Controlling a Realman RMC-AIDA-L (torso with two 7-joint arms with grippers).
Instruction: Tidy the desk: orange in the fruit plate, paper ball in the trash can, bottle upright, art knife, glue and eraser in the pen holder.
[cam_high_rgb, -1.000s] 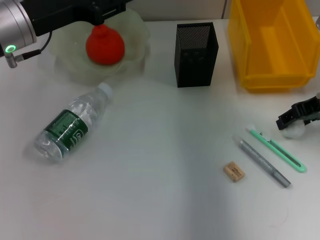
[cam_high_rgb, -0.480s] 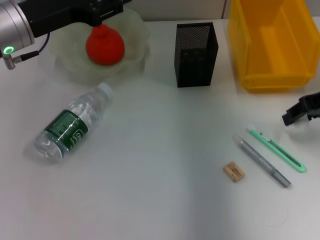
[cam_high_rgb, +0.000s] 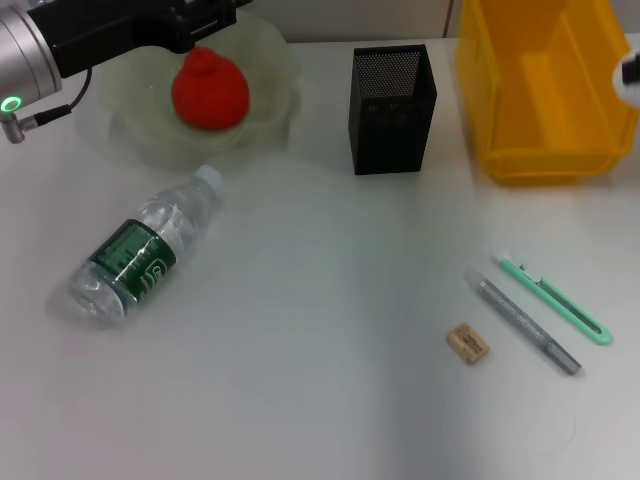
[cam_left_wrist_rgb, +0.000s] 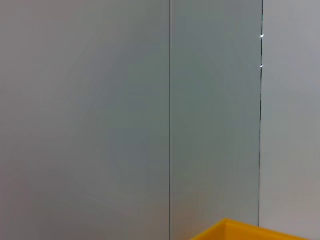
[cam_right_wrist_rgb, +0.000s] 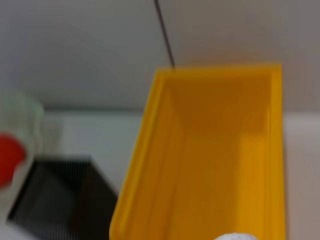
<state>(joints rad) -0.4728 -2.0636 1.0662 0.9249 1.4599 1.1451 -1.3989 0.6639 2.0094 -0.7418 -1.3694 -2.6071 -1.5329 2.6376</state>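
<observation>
A red-orange fruit (cam_high_rgb: 210, 90) sits in the pale fruit plate (cam_high_rgb: 135, 135) at the back left. My left gripper (cam_high_rgb: 200, 15) hangs just above it. A clear bottle (cam_high_rgb: 145, 250) with a green label lies on its side at the left. The black mesh pen holder (cam_high_rgb: 392, 100) stands at the back centre. The green art knife (cam_high_rgb: 555, 300), grey glue pen (cam_high_rgb: 525, 325) and tan eraser (cam_high_rgb: 467, 343) lie at the front right. My right gripper (cam_high_rgb: 630, 72) is at the right edge over the yellow bin (cam_high_rgb: 540, 160), holding the white paper ball (cam_right_wrist_rgb: 235, 236).
The yellow bin (cam_right_wrist_rgb: 145, 165) fills most of the right wrist view, with the pen holder (cam_right_wrist_rgb: 55, 200) beside it. The left wrist view shows a grey wall and a corner of the bin (cam_left_wrist_rgb: 250, 234). Bare table lies between bottle and eraser.
My right gripper has lifted the paper ball off the table near the knife and carried it back over the yellow bin. My left gripper has barely moved above the fruit.
</observation>
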